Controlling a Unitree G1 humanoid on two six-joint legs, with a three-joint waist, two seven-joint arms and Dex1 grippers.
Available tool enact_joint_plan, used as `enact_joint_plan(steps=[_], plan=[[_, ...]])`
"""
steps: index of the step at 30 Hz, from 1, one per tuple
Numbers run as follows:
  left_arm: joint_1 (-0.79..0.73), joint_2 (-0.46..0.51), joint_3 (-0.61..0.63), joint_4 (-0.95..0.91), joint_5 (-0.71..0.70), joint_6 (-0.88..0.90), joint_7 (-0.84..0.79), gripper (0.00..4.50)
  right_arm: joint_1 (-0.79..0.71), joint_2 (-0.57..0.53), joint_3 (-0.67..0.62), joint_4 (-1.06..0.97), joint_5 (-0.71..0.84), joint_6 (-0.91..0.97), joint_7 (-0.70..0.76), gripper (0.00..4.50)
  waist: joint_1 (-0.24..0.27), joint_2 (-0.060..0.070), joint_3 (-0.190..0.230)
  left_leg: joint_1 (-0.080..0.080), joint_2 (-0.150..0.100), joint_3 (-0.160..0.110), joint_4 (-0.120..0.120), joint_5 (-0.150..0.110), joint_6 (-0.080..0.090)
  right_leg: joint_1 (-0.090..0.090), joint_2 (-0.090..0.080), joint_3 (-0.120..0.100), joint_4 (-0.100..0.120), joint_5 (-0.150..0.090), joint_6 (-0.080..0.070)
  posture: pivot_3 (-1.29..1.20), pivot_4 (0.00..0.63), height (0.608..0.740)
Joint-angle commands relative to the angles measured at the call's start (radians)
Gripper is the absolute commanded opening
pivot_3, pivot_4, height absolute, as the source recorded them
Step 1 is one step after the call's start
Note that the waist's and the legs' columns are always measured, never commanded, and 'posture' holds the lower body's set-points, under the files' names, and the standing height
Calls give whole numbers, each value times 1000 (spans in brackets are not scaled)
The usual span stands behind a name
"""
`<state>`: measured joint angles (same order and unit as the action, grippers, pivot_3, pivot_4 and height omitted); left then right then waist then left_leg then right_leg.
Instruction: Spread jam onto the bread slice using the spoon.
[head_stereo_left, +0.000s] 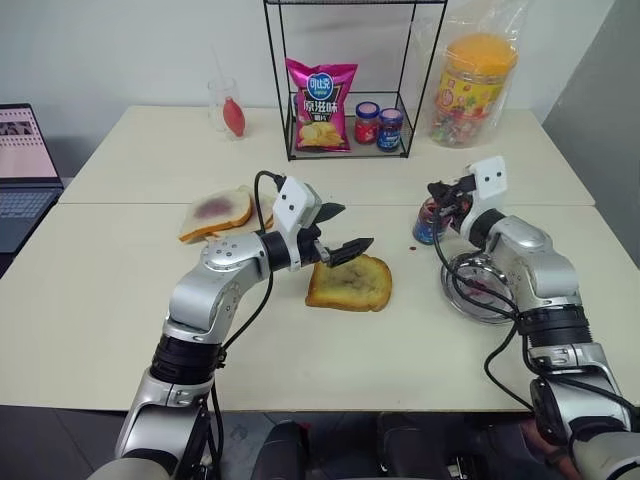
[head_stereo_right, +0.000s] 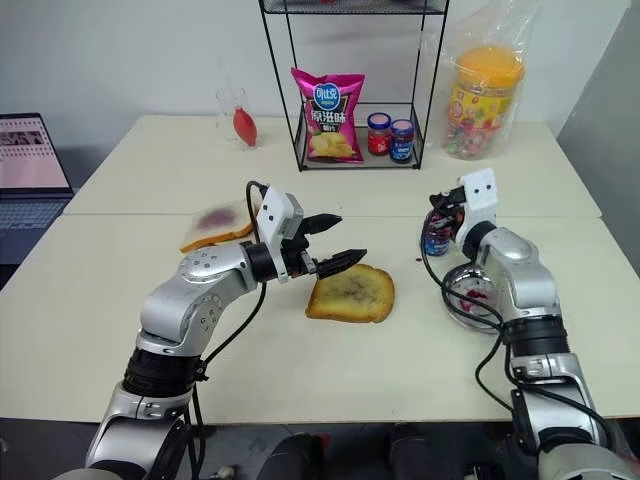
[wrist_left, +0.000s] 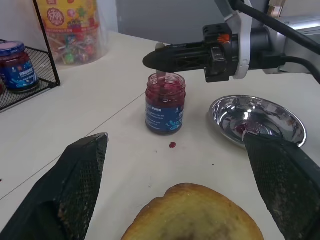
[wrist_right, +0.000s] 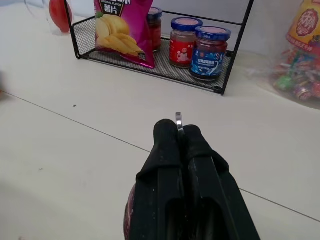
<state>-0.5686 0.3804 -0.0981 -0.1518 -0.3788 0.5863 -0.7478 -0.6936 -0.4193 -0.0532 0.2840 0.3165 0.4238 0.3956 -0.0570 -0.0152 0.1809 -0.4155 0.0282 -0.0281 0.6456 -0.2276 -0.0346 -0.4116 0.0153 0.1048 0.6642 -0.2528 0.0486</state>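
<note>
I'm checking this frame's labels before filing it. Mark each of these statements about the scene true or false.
1. The right tool is shut on the spoon, above the open jam jar. True.
2. The left tool is shut. False: its fingers stand wide open, over the bread slice.
3. The steel dish lies beside the jar. True.
4. The chips bag lies flat on the table. False: it stands in the wire rack.

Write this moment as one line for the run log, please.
phase: loading jam | right gripper: shut on spoon, dipped in open jam jar | left gripper: open over bread slice
</note>
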Motion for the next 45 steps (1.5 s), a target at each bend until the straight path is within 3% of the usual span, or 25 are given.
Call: enact_joint_plan(steps=[1,5,17,45], plan=[[-2,7,15,-41,-11,0,8,4500,-25,14,-58,-18,39,54,-12,54,0,0,0,0,0,0,0,0,0,0,0,0,0,0,0,0,150,740],[-3,5,10,-42,-10,-2,12,4500,-76,61,-212,8,163,182,-97,54,0,0,0,0,0,0,0,0,0,0,0,0,0,0,0,0,150,740],[-19,0,-2,-12,4,-33,7,4500,-126,97,-392,-34,305,339,-239,54,-1,0,0,0,0,0,0,0,0,0,0,0,0,0,0,0,150,740],[-44,0,-17,44,16,-84,-35,4500,-129,135,-612,-70,555,442,-483,54,-1,0,0,-1,0,0,-1,0,0,0,0,0,-1,0,0,0,150,740]])
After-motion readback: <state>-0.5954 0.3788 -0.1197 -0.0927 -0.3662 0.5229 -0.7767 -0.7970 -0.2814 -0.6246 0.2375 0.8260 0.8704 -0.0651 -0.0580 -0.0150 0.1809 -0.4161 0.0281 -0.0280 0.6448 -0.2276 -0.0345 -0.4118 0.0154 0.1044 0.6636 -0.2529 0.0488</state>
